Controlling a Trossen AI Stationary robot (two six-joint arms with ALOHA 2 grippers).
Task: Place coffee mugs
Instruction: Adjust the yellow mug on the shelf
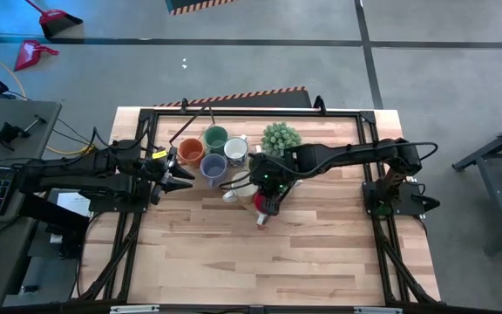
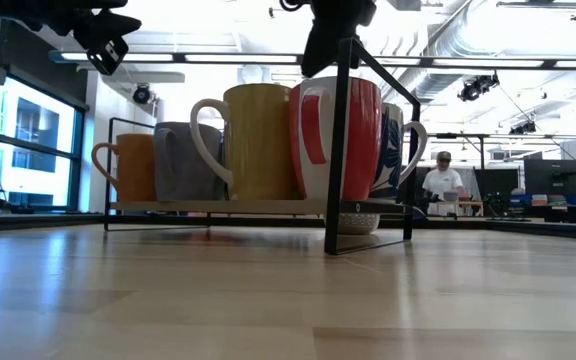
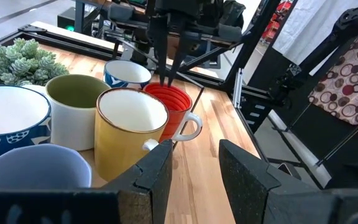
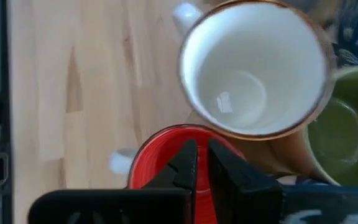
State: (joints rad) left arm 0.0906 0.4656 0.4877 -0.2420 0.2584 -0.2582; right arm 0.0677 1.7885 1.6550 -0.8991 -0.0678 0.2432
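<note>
High view: The right gripper (image 1: 266, 209) reaches to the middle of the table (image 1: 321, 253), over the red mug (image 1: 262, 215). The left gripper (image 1: 184, 174) waits beside the orange mug (image 1: 191, 152) and the other mugs near the spiky plant (image 1: 281, 137)
Low view: The red mug (image 2: 330, 140) stands on a raised shelf, touching the yellow mug (image 2: 259, 140). Only this view shows a person (image 2: 443, 182) far behind
Left wrist view: The left gripper (image 3: 196, 163) has its fingers spread apart, holding nothing. The right arm's fingers dip into the red mug (image 3: 174, 107)
Right wrist view: The right gripper (image 4: 202, 163) is pressed nearly together, inside the opening of the red mug (image 4: 160, 155). Here you can look down into the yellow mug (image 4: 252, 67)
Might go wrong: The thin rim hold could slip, so the red mug may tip and knock the yellow mug right beside it
</note>
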